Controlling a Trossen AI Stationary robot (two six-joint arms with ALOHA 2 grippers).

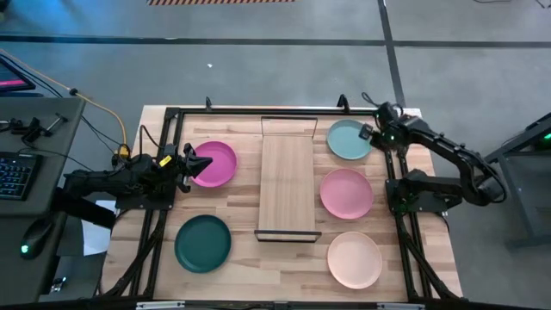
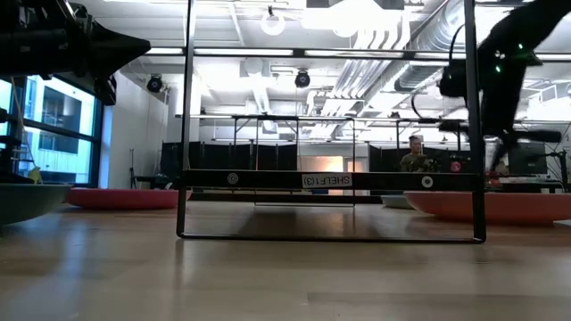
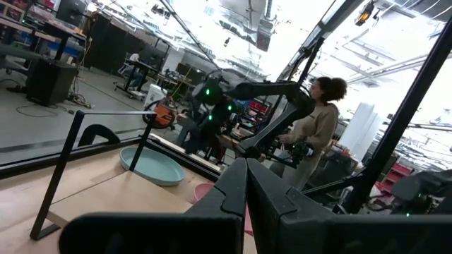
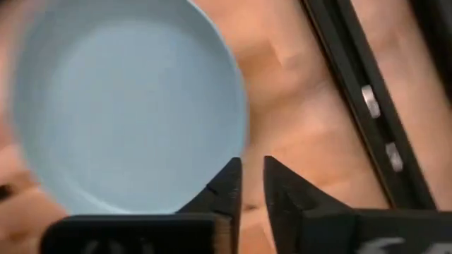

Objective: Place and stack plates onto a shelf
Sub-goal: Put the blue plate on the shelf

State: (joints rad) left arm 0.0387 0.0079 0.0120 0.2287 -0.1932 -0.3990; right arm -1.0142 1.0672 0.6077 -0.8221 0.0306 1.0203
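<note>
The shelf stands in the table's middle, with nothing on its board. The magenta plate and dark green plate lie flat on the table to its left. The pale teal plate, light pink plate and cream plate lie to its right. My left gripper is shut and hovers over the magenta plate's left edge, pointing toward the shelf. My right gripper hangs above the teal plate's right rim, pointing down, with a narrow gap between its fingers.
Black frame rails run along the table's left and right sides. The shelf's thin wire frame rises at both of its ends. A person stands in the room beyond the table. A desk with a keyboard sits left of the table.
</note>
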